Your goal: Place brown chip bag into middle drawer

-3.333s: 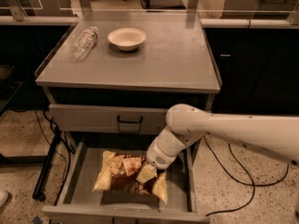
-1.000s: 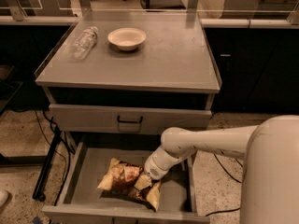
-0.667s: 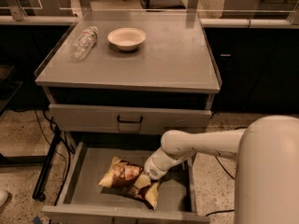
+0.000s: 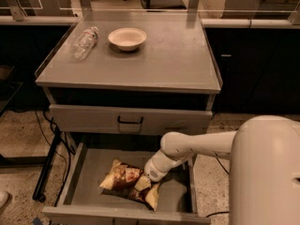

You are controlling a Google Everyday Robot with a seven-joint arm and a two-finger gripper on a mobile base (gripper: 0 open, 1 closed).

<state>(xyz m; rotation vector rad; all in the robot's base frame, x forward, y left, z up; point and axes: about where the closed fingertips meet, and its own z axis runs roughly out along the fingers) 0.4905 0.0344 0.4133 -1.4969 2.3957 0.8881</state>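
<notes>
The brown chip bag [image 4: 124, 179] lies on the floor of the open middle drawer [image 4: 89, 172], near its front middle. It is crinkly, with a dark brown middle and pale yellow ends. My gripper [image 4: 149, 178] reaches down into the drawer from the right, on the end of a white arm [image 4: 197, 146]. It sits at the bag's right end, touching or just above it. The wrist hides the fingers.
Above the open drawer is a shut drawer front with a black bar handle [image 4: 130, 121]. On the cabinet top stand a white bowl [image 4: 127, 38] and a clear plastic bottle [image 4: 84, 42] lying on its side. Black cables [image 4: 47, 168] hang at the cabinet's left.
The bag has come down and a little forward from 3.3 s ago, and now rests on the drawer floor. Over the last second the arm and bag have barely moved.
</notes>
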